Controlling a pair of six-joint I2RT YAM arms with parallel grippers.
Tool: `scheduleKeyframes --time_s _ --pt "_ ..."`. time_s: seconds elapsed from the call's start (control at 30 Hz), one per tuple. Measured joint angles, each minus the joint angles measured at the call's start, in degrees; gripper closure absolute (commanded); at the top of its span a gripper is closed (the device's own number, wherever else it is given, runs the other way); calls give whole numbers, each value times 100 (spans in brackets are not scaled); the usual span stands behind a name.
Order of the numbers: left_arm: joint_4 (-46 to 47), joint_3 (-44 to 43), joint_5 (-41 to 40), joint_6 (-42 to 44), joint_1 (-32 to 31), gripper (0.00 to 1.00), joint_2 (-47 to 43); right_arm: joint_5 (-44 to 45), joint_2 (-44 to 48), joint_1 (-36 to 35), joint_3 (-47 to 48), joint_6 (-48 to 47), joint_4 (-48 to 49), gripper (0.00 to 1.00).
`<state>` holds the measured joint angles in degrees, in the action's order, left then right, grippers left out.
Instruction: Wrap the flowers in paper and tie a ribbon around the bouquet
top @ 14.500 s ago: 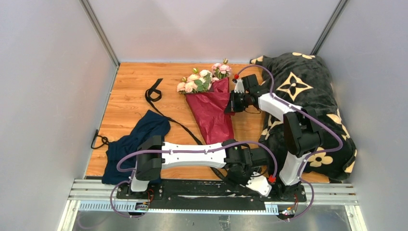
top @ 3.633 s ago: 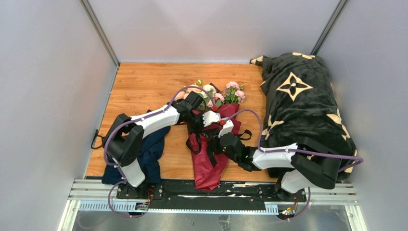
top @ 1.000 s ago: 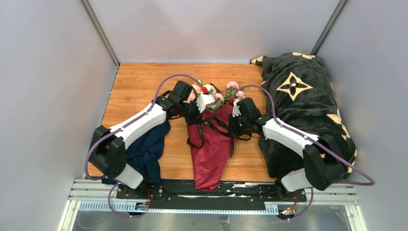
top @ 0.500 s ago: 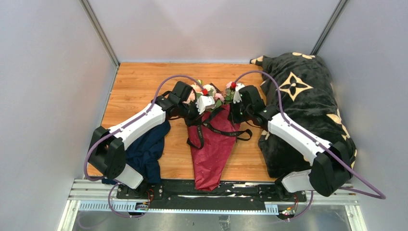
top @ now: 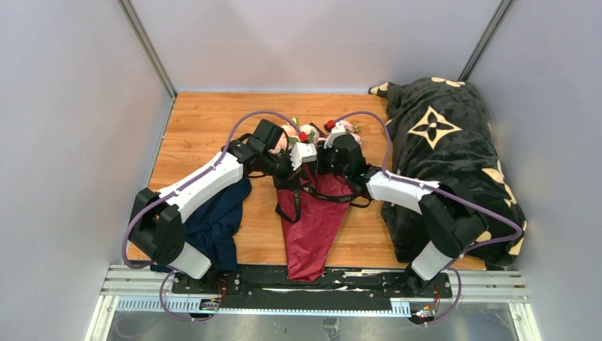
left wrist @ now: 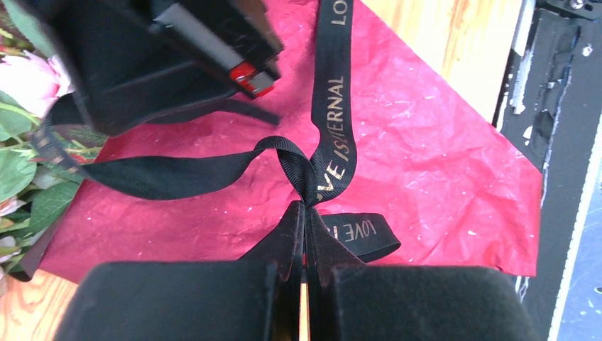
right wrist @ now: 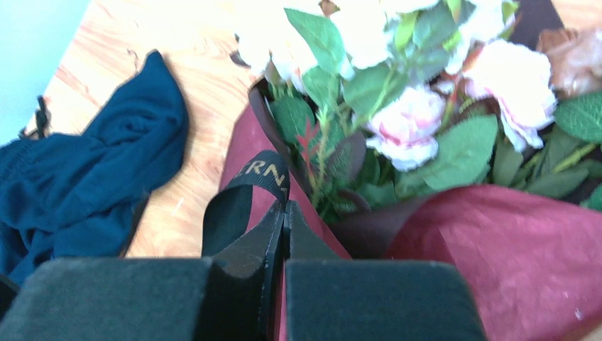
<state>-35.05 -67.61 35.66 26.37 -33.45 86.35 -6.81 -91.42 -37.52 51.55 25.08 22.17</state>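
Burgundy paper point(top: 312, 220): cone at centre of the top view, tip toward the bottom edge, lying on the wooden counter point(top: 206, 128).
Flowers point(right wrist: 419, 121): pink roses at the cone's upper mouth.
Ribbon point(left wrist: 334, 142): black, crossed over the paper.
Left end effector point(left wrist: 305, 273): closed, pinching the ribbon.
Right end effector point(right wrist: 284, 241): closed, pinching a ribbon loop.

**Around the bouquet**

The bouquet point(top: 316, 213) lies mid-table point(top: 206, 121), with its flowers point(top: 307, 132) at the far end. The ribbon point(top: 328, 197) crosses over its paper point(top: 309, 245). A cloth point(top: 213, 220) lies to its left and a blanket point(top: 447, 156) to its right. The left gripper point(left wrist: 305, 284) and right gripper point(right wrist: 284, 238) sit side by side above its upper part.
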Motion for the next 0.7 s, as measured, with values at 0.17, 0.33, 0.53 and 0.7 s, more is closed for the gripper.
scheduleKeyframes --time_s 0.17,0.33,0.53,0.7 --pt "-66 -2 116 -26 2 100 -4 17 -160 -55 103 105 352 100" --pt "92 -26 -17 -201 101 100 -48 -382 219 -59 -15 273 -503 96" --pt "203 -42 -173 -262 162 100 -48 -960 321 -57 407 -142 -2881 49" --pt "365 70 -299 -299 162 100 -46 -363 337 -33 1237 -546 -4481 47"
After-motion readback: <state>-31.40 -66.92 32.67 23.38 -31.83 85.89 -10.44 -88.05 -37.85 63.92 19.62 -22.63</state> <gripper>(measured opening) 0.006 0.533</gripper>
